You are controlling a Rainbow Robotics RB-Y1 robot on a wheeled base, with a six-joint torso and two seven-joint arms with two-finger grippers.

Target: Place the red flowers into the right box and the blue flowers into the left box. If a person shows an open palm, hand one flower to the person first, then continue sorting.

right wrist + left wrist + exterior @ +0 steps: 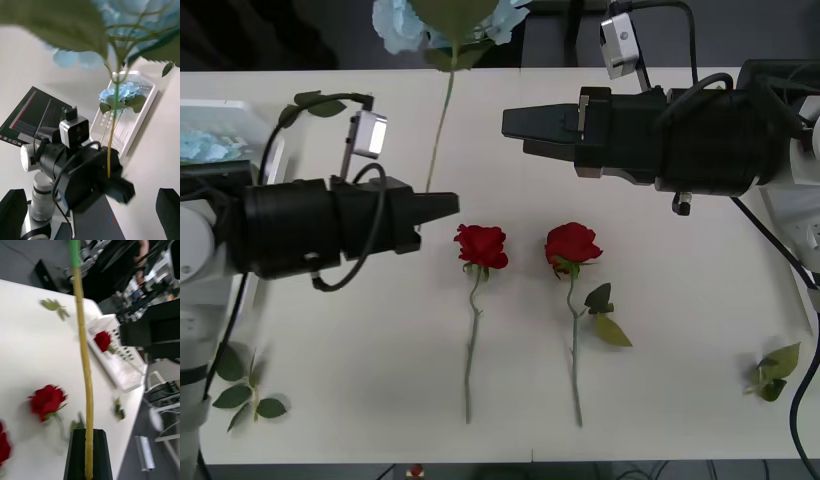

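The left claw (442, 207) is clamped on the bottom end of a blue flower's stem (442, 120), with the stem running up and away from its tips to the pale-blue head (402, 22) at the far edge of the counter (680, 300). In the left wrist view the yellowish stem (84, 363) rises straight out of the closed black fingers (88, 453). The right claw (512, 128) hovers over the counter just right of that stem, not touching it, its fingers spread apart with nothing between them. Two red roses lie on the counter near the left claw's tip, one (481, 246) just right of it, the other (572, 243) farther right, stems pointing toward the robot. Two other blue flowers lie in the left box (144, 123). One rose (102, 341) lies in the right box (127, 371).
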